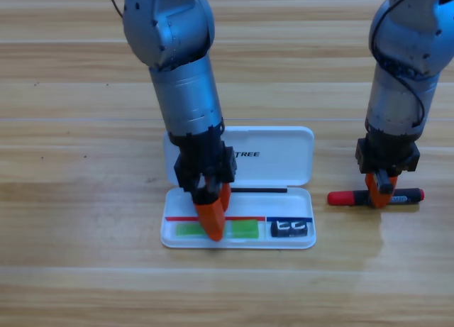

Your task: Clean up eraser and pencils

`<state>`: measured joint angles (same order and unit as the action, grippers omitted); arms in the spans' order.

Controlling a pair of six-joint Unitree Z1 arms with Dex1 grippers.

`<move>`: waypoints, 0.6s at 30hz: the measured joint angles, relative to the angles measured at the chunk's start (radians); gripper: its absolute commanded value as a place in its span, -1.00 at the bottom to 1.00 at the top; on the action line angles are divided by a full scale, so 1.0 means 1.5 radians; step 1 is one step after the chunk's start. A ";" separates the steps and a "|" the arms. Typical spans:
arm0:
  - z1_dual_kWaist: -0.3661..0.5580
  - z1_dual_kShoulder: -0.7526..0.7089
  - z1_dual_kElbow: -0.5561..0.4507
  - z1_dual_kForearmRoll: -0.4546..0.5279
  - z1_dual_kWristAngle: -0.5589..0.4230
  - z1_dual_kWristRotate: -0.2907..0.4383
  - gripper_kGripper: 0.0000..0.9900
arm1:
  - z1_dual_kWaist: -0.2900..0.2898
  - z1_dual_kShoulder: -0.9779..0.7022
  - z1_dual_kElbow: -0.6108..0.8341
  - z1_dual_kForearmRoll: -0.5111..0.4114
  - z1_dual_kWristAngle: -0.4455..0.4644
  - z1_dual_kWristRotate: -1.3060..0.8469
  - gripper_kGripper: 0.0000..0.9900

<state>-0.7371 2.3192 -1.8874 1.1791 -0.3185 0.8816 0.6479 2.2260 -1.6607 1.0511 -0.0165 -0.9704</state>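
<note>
Two arms work over an open white case on the wooden desk.

The left arm reaches down from the far edge to the middle of the desk, its left claw pointing into the tray of the white case, whose lid lies open and flat behind the tray. Its orange jaws sit over the green pencil, which lies in the tray's near compartment, but they are open and do not grip it. The right arm comes down toward the desk's right side, beside the case, where the right claw is down on the red-and-black pencil lying flat on the desk; its jaws straddle the stick's middle, clamped or not cannot be told. The eraser rests in the tray's right compartment, just beside the green pencil.
</note>
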 measured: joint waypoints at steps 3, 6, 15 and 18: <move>0.000 0.000 0.000 0.000 0.000 -0.003 1.00 | 0.000 -0.004 0.007 0.000 0.000 0.000 -1.00; 0.000 0.000 0.000 0.000 0.000 -0.003 1.00 | 0.000 -0.035 0.033 0.000 0.000 0.001 -1.00; -0.005 -0.073 0.031 0.002 0.001 -0.015 1.00 | 0.053 -0.174 0.036 0.054 0.004 0.055 -1.00; -0.006 -0.156 0.033 0.012 0.000 -0.028 1.00 | 0.084 -0.182 0.028 0.056 0.004 0.074 -1.00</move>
<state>-0.7454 2.0851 -1.8375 1.1977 -0.3192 0.8401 0.7731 1.9524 -1.6184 1.1355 -0.0099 -0.8595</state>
